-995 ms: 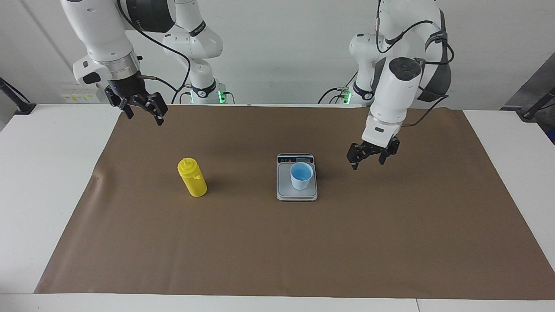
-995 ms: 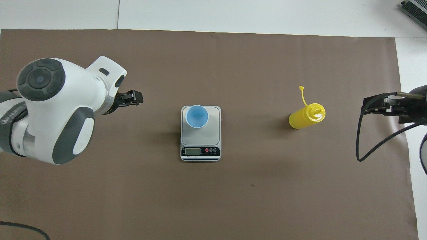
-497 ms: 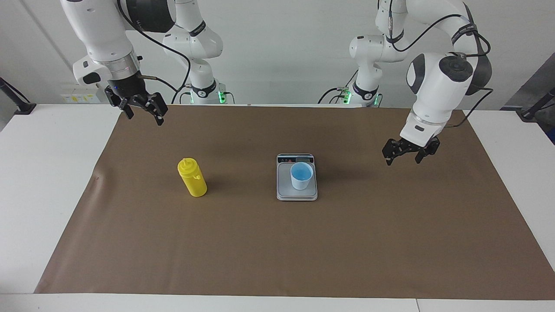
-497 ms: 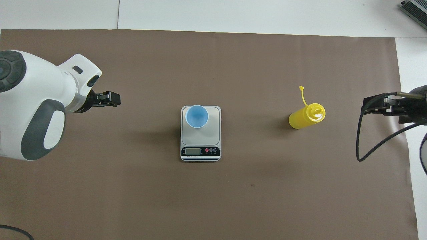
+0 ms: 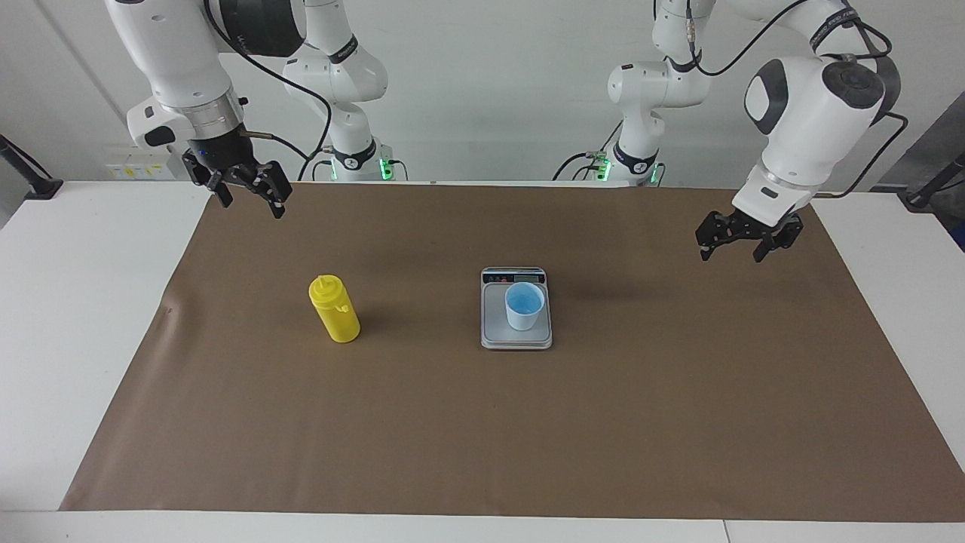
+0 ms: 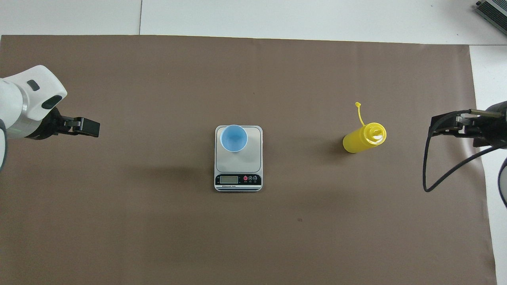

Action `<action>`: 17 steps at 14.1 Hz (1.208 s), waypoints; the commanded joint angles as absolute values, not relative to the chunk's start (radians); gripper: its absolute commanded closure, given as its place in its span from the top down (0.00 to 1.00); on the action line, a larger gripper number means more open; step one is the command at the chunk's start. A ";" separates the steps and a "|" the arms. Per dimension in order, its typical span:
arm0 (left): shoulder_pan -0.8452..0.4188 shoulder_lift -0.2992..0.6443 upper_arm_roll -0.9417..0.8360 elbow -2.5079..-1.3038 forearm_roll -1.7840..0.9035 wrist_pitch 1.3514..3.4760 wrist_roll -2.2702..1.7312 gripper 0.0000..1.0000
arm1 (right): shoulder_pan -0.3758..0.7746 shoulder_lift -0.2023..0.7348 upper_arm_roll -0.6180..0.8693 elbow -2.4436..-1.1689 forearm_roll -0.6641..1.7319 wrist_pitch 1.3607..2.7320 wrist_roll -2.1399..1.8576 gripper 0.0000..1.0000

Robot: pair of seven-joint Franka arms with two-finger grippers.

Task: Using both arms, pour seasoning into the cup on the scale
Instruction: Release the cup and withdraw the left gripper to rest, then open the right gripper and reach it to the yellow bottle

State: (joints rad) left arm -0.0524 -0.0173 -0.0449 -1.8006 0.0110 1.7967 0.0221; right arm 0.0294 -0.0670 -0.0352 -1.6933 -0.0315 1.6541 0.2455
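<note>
The yellow seasoning bottle (image 5: 335, 309) (image 6: 362, 138) stands upright on the brown mat, toward the right arm's end of the table, its small tethered cap (image 6: 358, 104) sticking out. The light blue cup (image 5: 524, 305) (image 6: 233, 137) stands on the silver scale (image 5: 494, 326) (image 6: 252, 157) mid-table, display side toward the robots. My left gripper (image 5: 730, 255) (image 6: 89, 127) hangs open and holds nothing, above the mat toward the left arm's end, well apart from the scale. My right gripper (image 5: 252, 207) (image 6: 435, 128) waits open and holds nothing, raised over the mat's edge at the right arm's end.
A brown mat (image 5: 482, 422) covers most of the white table (image 5: 83, 302). A black cable (image 6: 429, 174) loops down from the right arm. A dark box corner (image 6: 493, 14) shows at the table's far corner.
My left gripper has swung away from the scale toward the left arm's end of the table and risen a little. The right arm, bottle, cup and scale have not moved.
</note>
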 commanded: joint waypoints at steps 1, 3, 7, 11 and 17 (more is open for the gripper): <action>-0.040 -0.023 -0.051 -1.712 0.000 1.697 0.055 1.00 | 0.021 -0.077 -0.026 -1.709 -0.037 1.670 0.249 1.00; -0.040 -0.023 -0.049 -1.680 -0.002 1.663 0.055 1.00 | 0.028 -0.077 -0.026 -1.710 -0.037 1.677 0.166 1.00; -0.040 -0.021 -0.045 -1.589 -0.006 1.579 0.055 1.00 | -0.006 -0.095 -0.031 -1.771 0.050 1.753 -0.113 1.00; -0.040 -0.047 -0.040 -1.610 -0.006 1.578 0.043 1.00 | -0.064 -0.153 -0.032 -1.912 0.219 1.885 -0.446 1.00; -0.040 -0.048 -0.035 -1.589 -0.014 1.562 0.051 1.00 | -0.155 -0.164 -0.035 -2.042 0.516 1.959 -0.963 1.00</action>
